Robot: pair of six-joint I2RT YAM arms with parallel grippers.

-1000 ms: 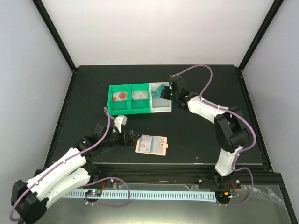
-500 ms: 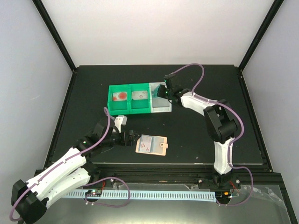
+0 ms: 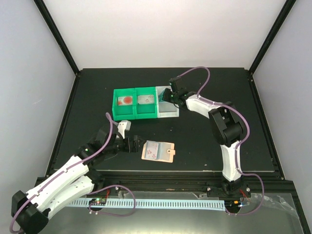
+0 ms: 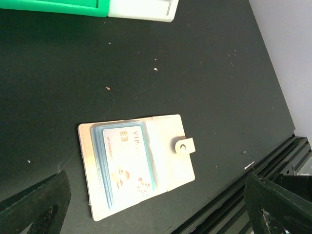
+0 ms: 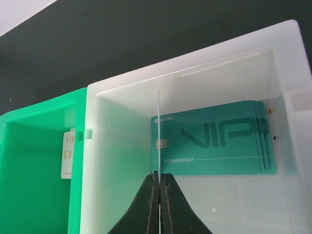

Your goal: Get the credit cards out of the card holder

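right wrist cam: right gripper (image 5: 159,174) pinches card (image 5: 159,126) edge-on, face hidden; left wrist cam: left gripper (image 4: 156,207) jaws apart, tips cut off.

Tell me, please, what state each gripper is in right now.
Left gripper: open, holding nothing.
Right gripper: closed on a credit card, seen edge-on.

Left arm (image 3: 63,178) and right arm (image 3: 230,163): white shells, black joints. Purple cable (image 3: 111,130) looped behind each arm's jaws. Fingers (image 5: 145,204) were black.
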